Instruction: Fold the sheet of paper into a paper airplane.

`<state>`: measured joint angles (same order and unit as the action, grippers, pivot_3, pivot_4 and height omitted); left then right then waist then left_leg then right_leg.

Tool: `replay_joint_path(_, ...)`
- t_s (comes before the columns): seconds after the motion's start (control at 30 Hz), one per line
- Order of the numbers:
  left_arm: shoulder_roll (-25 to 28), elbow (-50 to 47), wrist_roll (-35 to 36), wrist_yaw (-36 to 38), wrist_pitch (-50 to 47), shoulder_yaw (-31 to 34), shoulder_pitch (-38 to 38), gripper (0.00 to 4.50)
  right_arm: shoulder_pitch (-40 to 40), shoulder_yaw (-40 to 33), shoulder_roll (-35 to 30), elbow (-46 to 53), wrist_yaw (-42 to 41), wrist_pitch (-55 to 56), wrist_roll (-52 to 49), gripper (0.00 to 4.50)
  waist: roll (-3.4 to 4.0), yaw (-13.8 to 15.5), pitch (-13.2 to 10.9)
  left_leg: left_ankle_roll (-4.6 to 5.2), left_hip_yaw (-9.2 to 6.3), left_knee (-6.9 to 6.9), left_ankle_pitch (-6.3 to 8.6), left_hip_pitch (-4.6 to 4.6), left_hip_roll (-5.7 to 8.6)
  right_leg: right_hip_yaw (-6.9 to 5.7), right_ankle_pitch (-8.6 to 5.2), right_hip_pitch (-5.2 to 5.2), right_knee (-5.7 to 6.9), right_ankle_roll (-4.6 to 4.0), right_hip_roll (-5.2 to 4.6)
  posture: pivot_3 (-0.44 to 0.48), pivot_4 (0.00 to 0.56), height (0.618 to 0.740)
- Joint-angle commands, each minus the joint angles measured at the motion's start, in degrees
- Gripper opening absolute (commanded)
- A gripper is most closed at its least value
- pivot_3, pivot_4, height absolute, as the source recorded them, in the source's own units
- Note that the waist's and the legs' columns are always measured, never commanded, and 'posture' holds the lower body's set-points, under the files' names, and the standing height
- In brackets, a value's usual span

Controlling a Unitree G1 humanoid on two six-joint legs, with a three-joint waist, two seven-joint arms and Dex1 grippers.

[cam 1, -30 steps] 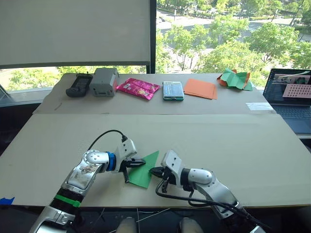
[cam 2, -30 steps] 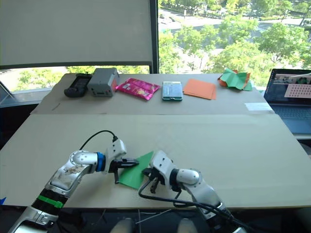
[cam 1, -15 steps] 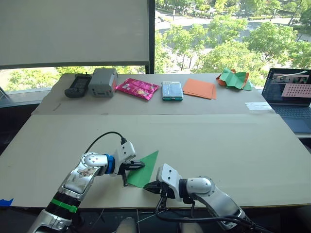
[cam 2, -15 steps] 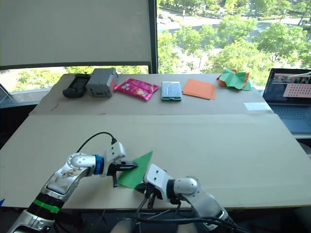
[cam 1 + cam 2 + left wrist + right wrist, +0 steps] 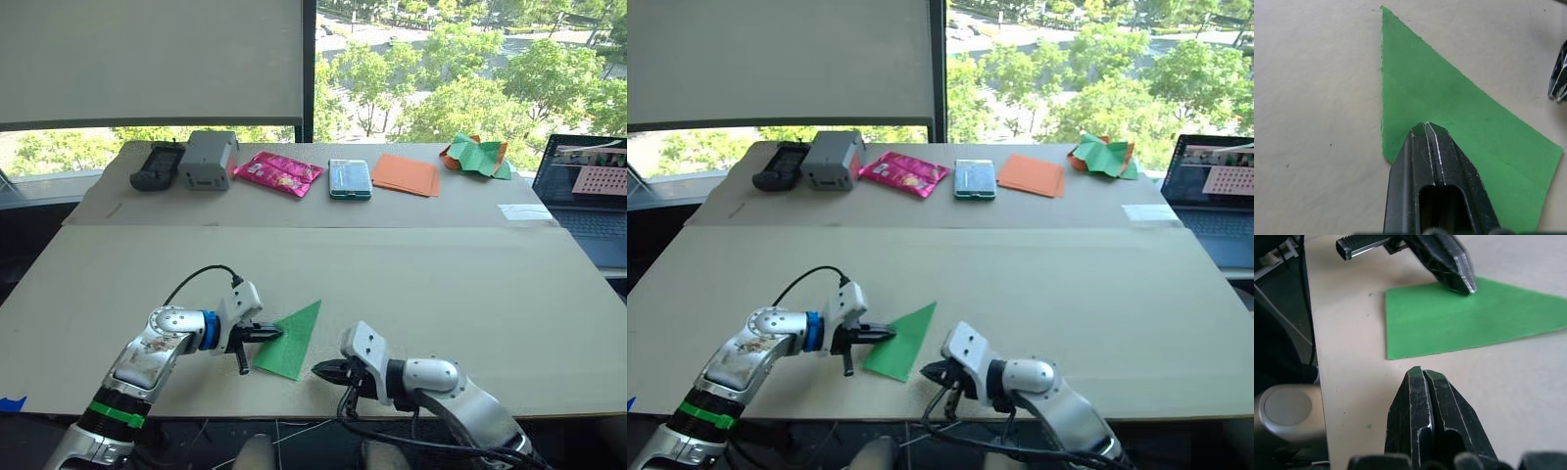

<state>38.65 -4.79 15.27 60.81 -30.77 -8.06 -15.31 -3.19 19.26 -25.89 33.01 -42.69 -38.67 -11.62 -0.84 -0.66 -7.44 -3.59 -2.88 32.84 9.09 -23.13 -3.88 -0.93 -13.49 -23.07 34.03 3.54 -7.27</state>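
Observation:
The sheet of paper (image 5: 294,338) lies flat near the table's front edge, bright green and folded into a long triangle (image 5: 1459,107). My left gripper (image 5: 277,332) is shut, and its tip (image 5: 1425,125) rests on top of the paper's left side. My right gripper (image 5: 319,369) is shut too and lies on the bare table just right of the paper's near corner. Its tip (image 5: 1421,369) stops a little short of the paper's edge (image 5: 1400,355), apart from it. The right wrist view shows the left gripper (image 5: 1467,286) pressing on the green surface.
Along the far table strip stand a black device (image 5: 157,166), a grey box (image 5: 208,160), a pink packet (image 5: 278,173), a teal pack (image 5: 350,179), flat orange sheets (image 5: 406,175) and a crumpled green-and-orange heap (image 5: 476,157). A laptop (image 5: 588,196) sits at far right. The table's front edge (image 5: 294,406) runs just on the near side of both grippers.
My right gripper has drawn back from the paper's right edge toward the table's front and now lies off the paper. The left gripper has stayed on the paper.

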Motion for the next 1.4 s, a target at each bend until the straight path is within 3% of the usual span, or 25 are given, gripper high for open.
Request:
replay_joint_path(0.03,2.05,-3.64,3.05,1.61,-0.39,3.34,-1.72,0.0,-1.16,-1.61,0.33,6.25,2.85,-2.82,-1.5,0.29,-0.01,0.03,-0.03,0.0,-0.06,0.0,0.0,-0.01,0.0,-0.05,0.0,-0.05,-0.01,0.0,0.0,0.0,0.15,0.706)
replay_joint_path(0.07,2.48,-4.0,3.3,1.87,-0.38,3.57,-1.75,0.0,-1.4,-1.44,0.11,6.77,3.51,-3.0,-1.13,0.61,-0.01,0.02,-0.03,0.0,-0.06,0.0,0.0,-0.01,0.0,-0.06,0.0,-0.05,-0.02,0.0,0.0,0.0,0.15,0.706)
replay_joint_path(0.1,2.97,-4.44,3.86,2.34,-0.74,3.81,-1.64,0.55,-1.71,-1.15,0.15,7.0,4.38,-3.09,-0.67,0.96,-0.01,0.04,-0.03,0.0,-0.05,0.0,0.0,0.0,0.01,-0.05,0.0,-0.04,-0.05,0.0,0.0,0.0,0.15,0.706)
replay_joint_path(0.33,3.99,-4.02,3.98,2.17,-0.1,3.87,-0.81,2.79,-4.11,2.83,1.22,6.7,7.96,-2.96,1.11,3.31,-0.08,0.14,-0.18,0.0,0.01,0.01,0.0,-0.04,0.01,-0.03,0.0,-0.06,-0.15,0.0,-0.03,0.0,0.15,0.706)
replay_joint_path(0.5,3.97,-2.36,3.24,2.32,1.99,4.0,-2.05,4.49,-4.64,3.58,1.38,6.28,8.67,-3.21,0.64,3.35,-0.1,0.31,-0.2,0.01,0.02,0.01,-0.01,-0.04,0.01,-0.02,0.0,-0.05,-0.1,0.0,-0.03,0.0,0.15,0.706)
replay_joint_path(0.6,6.35,1.42,0.53,6.75,8.78,2.26,-5.53,4.49,-4.15,2.1,0.46,5.31,8.66,-2.81,0.44,3.35,-0.19,0.63,-0.25,0.01,0.02,0.01,-0.01,-0.03,0.01,-0.04,0.0,-0.06,-0.05,0.0,-0.02,0.0,0.15,0.706)
replay_joint_path(0.77,10.26,16.96,-10.83,17.74,37.77,-6.26,-14.32,4.49,-3.02,-1.29,-1.84,7.36,7.42,-3.39,-1.76,3.35,-0.05,1.47,-0.27,0.0,0.05,0.01,0.0,-0.05,0.01,-0.04,0.0,-0.08,-0.21,-0.01,-0.02,0.0,0.15,0.706)
replay_joint_path(0.93,2.45,34.09,-14.75,20.43,64.71,-10.55,-26.91,4.49,-2.38,-2.53,-3.58,8.44,7.12,-3.5,-3.15,3.35,-0.09,2.42,-0.25,0.02,0.14,0.1,-0.02,-0.32,0.0,-0.04,0.01,-0.06,-0.27,0.0,-0.02,0.0,0.15,0.706)
replay_joint_path(1.1,-5.28,46.81,-13.67,24.1,80.6,-12.42,-34.51,4.49,-2.46,-2.29,-3.76,8.29,8.47,-3.63,-2.93,3.35,-0.14,2.96,-0.23,0.11,0.22,0.36,-0.07,-0.39,0.0,0.01,0.08,-0.02,-0.02,0.1,-0.02,0.0,0.15,0.706)
replay_joint_path(1.23,-8.37,53.26,-13.22,28.34,87.32,-14.25,-37.38,4.49,-2.2,-2.32,-3.36,8.89,10.28,-4.27,-2.81,3.35,-0.12,2.55,-0.21,0.65,0.21,0.35,-0.41,-0.33,0.0,0.05,0.1,0.12,0.05,0.14,0.0,0.0,0.15,0.706)
replay_joint_path(1.27,-8.93,54.45,-13.06,29.2,88.11,-14.45,-37.9,3.95,-2.14,-2.27,-3.35,9.03,10.68,-4.44,-2.72,3.35,-0.12,2.46,-0.21,0.67,0.21,0.34,-0.42,-0.34,-0.01,0.06,0.1,0.3,0.06,0.14,0.03,0.0,0.15,0.706)
replay_joint_path(1.4,-9.99,58.76,-14.42,30.57,92.34,-15.22,-39.94,2.64,-2.03,-2.17,-3.29,9.48,11.83,-5.08,-2.87,3.35,-0.12,2.44,-0.22,0.68,0.21,0.35,-0.43,-0.3,-0.02,0.06,0.11,0.41,0.06,0.15,0.04,0.0,0.15,0.706)
